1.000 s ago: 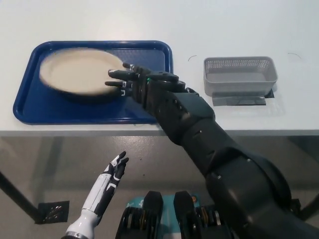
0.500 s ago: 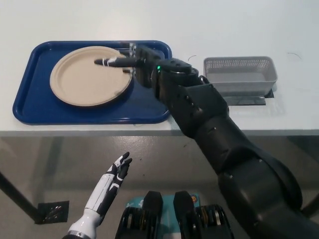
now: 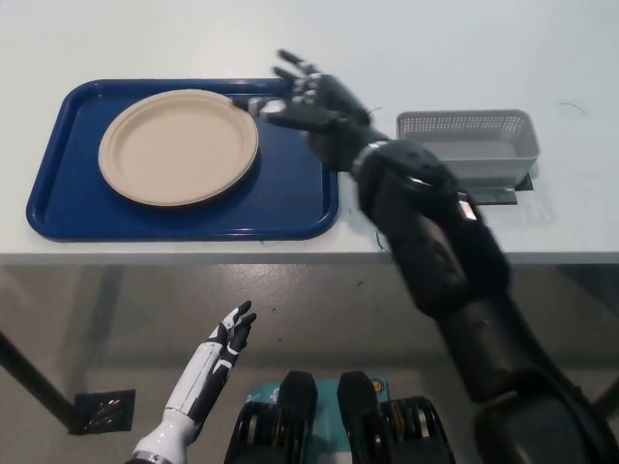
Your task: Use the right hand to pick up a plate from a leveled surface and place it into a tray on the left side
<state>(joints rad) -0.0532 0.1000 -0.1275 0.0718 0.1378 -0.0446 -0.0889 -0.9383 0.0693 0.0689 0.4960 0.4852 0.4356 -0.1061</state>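
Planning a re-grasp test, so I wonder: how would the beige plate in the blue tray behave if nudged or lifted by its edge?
The plate looks thin, matte and shallow, like paper or pulp, so it is probably light and may flex when lifted by one edge. Lying flat in the smooth blue tray, it would likely slide rather than tip. Its low rim offers little to hold.

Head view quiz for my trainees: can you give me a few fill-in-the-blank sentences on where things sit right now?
1. The beige plate lies flat in the ____ tray.
2. The black right hand, fingers spread, holds ____.
3. The grey mesh basket stands on the table to the ____ of the tray in the picture.
4. The white left hand rests open ____ the table's edge.

Missing words: blue; nothing; right; below
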